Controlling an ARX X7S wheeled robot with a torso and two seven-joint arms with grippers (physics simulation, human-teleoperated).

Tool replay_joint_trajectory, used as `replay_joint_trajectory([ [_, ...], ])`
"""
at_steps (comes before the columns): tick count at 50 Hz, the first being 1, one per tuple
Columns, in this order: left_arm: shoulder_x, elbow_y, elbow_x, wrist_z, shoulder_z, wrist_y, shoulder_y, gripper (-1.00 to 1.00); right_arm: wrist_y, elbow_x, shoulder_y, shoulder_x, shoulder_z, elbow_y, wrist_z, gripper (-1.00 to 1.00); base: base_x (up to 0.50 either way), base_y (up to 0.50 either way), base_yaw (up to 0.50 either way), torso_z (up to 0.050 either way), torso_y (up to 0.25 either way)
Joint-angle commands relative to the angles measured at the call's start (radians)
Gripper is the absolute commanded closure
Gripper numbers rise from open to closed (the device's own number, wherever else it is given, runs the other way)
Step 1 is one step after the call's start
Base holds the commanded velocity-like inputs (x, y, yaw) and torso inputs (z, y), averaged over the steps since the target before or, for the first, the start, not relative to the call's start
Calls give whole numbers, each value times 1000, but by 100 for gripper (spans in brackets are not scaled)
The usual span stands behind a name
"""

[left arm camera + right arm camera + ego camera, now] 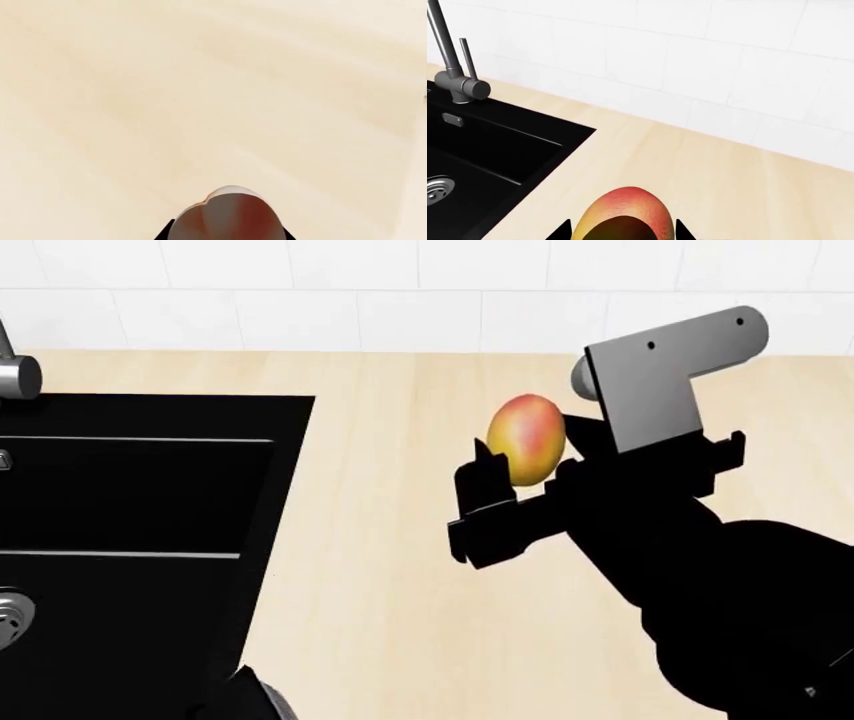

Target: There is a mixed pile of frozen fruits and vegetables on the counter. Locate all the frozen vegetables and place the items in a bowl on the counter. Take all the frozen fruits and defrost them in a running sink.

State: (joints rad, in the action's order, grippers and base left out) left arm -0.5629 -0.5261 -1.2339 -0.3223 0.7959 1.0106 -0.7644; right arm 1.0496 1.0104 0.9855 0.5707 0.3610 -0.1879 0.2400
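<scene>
My right gripper (525, 468) is shut on the mango (527, 438), a yellow oval with a red blush, and holds it above the beige counter (387, 620), a little right of the black sink (134, 490). The right wrist view shows the mango (627, 210) between the black jaw tips of the gripper (622, 233). Between the jaws of my left gripper (227, 236) sits a roundish fruit (227, 215), shaded grey-red, with a pale, notched top edge, over bare counter (200, 100). The bowl and the frozen vegetables are out of view.
The sink (494, 150) has a round steel drain (435, 189) and a steel faucet (454, 75) at its back edge. A white tiled wall (427, 290) closes off the counter at the back. Part of my left arm (254, 698) shows at the head view's lower edge.
</scene>
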Motion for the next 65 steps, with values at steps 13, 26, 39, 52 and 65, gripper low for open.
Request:
replay_joint_trajectory([
  [13, -100, -24, -135, -111, -178, -40, -84, 100, -7, -5, -1, 23, -8, -30, -3, 100, 0, 0, 0, 0, 0],
  [26, -153, 88, -34, -151, -267, -133, -87, 100, -33, 28, -39, 50, -68, -66, 17, 100, 0, 0, 0, 1, 0],
  [39, -168, 135, 39, -163, -267, -190, -18, 100, -85, 17, -139, 87, -93, -140, 29, 100, 0, 0, 0, 0, 0],
  [52, -196, 130, 39, -167, -284, -205, 1, 100, -66, 24, -129, 97, -90, -157, 49, 100, 0, 154, 0, 0, 1],
  [65, -191, 137, 49, -160, -276, -209, 2, 100, -57, 35, -138, 106, -85, -157, 46, 100, 0, 500, 0, 0, 0],
])
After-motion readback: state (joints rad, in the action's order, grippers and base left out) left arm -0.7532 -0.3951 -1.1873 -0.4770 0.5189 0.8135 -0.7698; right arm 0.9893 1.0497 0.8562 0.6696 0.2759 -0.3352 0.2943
